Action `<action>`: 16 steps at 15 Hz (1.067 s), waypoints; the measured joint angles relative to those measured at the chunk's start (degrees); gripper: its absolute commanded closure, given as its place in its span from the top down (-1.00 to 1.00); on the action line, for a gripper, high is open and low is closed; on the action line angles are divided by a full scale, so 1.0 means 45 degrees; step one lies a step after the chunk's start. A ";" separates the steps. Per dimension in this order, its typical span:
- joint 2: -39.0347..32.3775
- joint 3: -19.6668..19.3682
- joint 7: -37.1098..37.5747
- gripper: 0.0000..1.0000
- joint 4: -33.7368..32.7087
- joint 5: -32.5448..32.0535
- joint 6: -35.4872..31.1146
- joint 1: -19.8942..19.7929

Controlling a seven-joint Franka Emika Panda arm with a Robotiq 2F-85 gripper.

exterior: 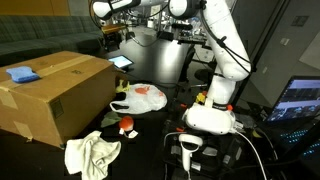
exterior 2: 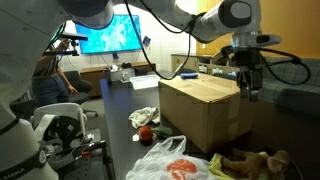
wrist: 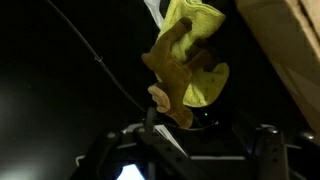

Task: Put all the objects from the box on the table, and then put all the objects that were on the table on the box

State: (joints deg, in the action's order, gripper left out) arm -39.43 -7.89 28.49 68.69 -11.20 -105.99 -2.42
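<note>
A large cardboard box (exterior: 55,95) stands on the dark table and also shows in an exterior view (exterior 2: 205,110). A blue object (exterior: 22,73) lies on its top. On the table lie a white plastic bag with an orange print (exterior: 140,97), a crumpled pale cloth (exterior: 92,152) and a small red object (exterior: 126,125). A brown plush toy (wrist: 185,65) on a yellow cloth lies beside the box, also seen in an exterior view (exterior 2: 250,162). My gripper (exterior 2: 248,90) hangs open and empty above the toy, next to the box's side (wrist: 290,60); its fingers (wrist: 207,135) stand wide apart.
The robot base (exterior: 212,112) stands beside the table by the bag. A tablet (exterior: 120,62) lies behind the box. Monitors (exterior 2: 112,35) and a person (exterior 2: 55,75) are at the far side. Cables hang near the table's front edge.
</note>
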 measured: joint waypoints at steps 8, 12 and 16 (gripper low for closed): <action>0.2412 0.0228 0.0321 1.00 0.1153 -0.1595 -0.0325 0.2742; 0.2523 0.0783 0.0403 1.00 0.1111 -0.2311 -0.0307 0.3981; 0.2294 0.1371 0.0348 1.00 0.0833 -0.2455 -0.0296 0.4824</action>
State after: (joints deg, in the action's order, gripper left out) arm -29.10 -1.72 30.06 72.44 -22.25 -107.33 19.28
